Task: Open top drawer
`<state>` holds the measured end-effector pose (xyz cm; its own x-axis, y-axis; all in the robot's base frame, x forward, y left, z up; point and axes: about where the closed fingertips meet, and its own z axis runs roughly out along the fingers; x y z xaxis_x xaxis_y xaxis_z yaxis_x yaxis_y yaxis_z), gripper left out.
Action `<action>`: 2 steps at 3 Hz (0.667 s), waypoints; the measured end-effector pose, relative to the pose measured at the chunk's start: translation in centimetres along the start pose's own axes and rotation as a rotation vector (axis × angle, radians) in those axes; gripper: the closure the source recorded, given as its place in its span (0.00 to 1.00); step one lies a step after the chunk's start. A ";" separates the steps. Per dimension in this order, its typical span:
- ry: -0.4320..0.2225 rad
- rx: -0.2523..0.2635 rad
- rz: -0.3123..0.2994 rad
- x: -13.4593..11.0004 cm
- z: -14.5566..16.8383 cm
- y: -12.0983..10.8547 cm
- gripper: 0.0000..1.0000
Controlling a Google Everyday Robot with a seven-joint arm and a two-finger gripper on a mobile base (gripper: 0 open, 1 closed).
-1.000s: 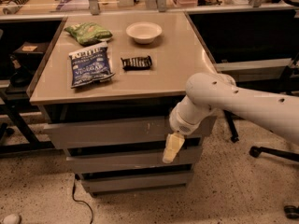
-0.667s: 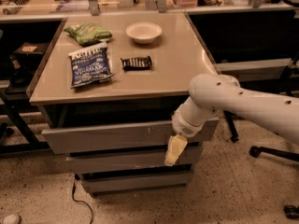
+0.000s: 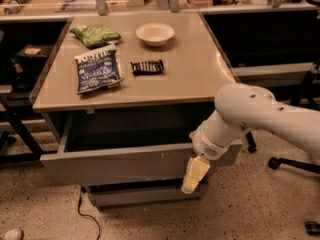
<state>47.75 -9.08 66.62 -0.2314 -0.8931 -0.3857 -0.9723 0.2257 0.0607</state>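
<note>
The top drawer point(image 3: 120, 165) is a wide grey drawer with a flat front, pulled well out from under the tabletop point(image 3: 200, 79). Its dark inside shows behind the front panel. My gripper point(image 3: 194, 175) hangs from the white arm at the drawer front's right end, its pale yellow fingers point(image 3: 193, 176) pointing down over the front's lower edge. A narrower grey drawer front point(image 3: 145, 196) shows below, still in.
On the tabletop lie a blue chip bag point(image 3: 97, 73), a green bag point(image 3: 95, 35), a white bowl point(image 3: 155, 34) and a dark snack bar point(image 3: 147, 67). A cable point(image 3: 85, 213) trails on the speckled floor at the left. A chair base point(image 3: 292, 165) stands at the right.
The top drawer has slid out toward me, from barely cracked to well open. My gripper and arm have drawn back with its front.
</note>
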 end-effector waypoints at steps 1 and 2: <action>0.005 -0.011 0.055 1.8 -2.6 4.0 0.00; 0.005 0.003 0.073 2.3 -3.8 4.8 0.00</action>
<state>42.45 -11.50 69.51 -0.3015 -0.8764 -0.3756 -0.9529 0.2909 0.0859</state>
